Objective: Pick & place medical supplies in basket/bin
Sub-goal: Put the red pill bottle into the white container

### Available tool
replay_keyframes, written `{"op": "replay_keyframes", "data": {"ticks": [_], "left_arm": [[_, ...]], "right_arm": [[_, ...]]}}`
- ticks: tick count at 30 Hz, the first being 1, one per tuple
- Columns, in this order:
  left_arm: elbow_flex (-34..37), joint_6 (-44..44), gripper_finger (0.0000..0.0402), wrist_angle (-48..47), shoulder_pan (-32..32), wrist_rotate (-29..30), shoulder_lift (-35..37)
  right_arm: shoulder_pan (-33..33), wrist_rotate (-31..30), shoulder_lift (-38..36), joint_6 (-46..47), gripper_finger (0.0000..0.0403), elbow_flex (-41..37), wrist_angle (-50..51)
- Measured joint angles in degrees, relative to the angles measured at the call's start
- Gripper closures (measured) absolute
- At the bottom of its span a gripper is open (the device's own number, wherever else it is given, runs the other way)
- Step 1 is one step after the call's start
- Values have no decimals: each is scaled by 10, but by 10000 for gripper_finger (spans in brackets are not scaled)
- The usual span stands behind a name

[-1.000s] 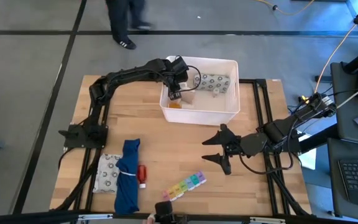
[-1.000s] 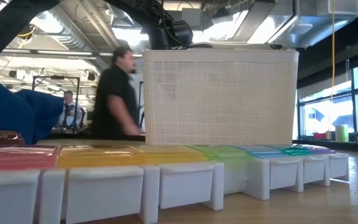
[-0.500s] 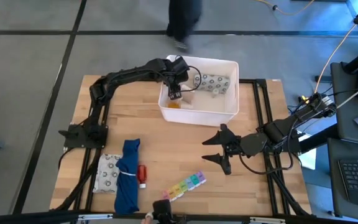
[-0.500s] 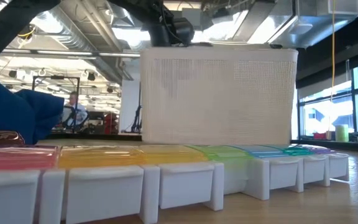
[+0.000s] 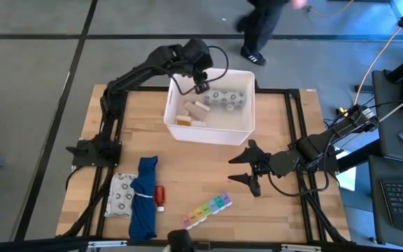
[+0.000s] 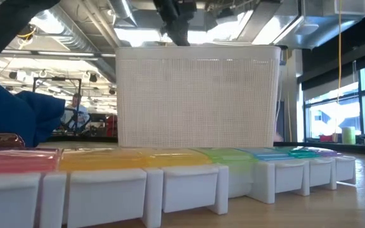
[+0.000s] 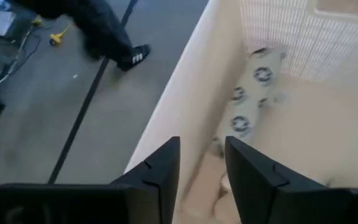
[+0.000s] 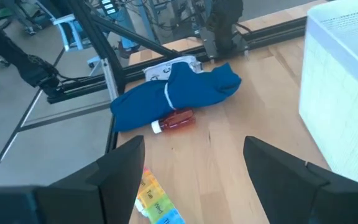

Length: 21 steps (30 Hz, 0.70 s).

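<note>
Looking down in the high view, the white bin is seen at the far middle of the tabletop, slightly skewed, with a grey-patterned packet and pale small items already inside. The left gripper is rising above the bin's far side; an empty grip is judged likely, but cannot be confirmed. The right gripper is parked near the bin's front, fingers spread, nothing held.

Still outside: another packet under the blue cloth, red tube just beside it, long axis running near-to-far; rainbow pill organizer lies diagonally at the front edge.

Low view: organizer is laid lengthwise across the foreground, bin behind.

Left wrist view: fingers are seen above the bin, packet inside.

Right wrist view: part-open fingers are aimed toward the red tube, which lies against the cloth.
</note>
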<state>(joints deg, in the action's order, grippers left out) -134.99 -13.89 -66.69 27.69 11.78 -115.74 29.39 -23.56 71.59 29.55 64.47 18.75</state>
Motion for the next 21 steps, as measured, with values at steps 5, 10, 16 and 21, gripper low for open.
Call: {"op": "replay_keyframes", "data": {"ticks": [5,10,16,21], "left_arm": [[3,-13,306,-25,-8,33,60],[2,41,321,-57,-24,-85,130],[1,111,320,-161,-115,-164,195],[19,323,337,-229,-230,-132,205]], "right_arm": [[0,22,0,2,127,0,0],[0,22,0,1,127,0,2],[0,22,0,-2,127,0,4],[0,22,0,-5,127,0,3]]}}
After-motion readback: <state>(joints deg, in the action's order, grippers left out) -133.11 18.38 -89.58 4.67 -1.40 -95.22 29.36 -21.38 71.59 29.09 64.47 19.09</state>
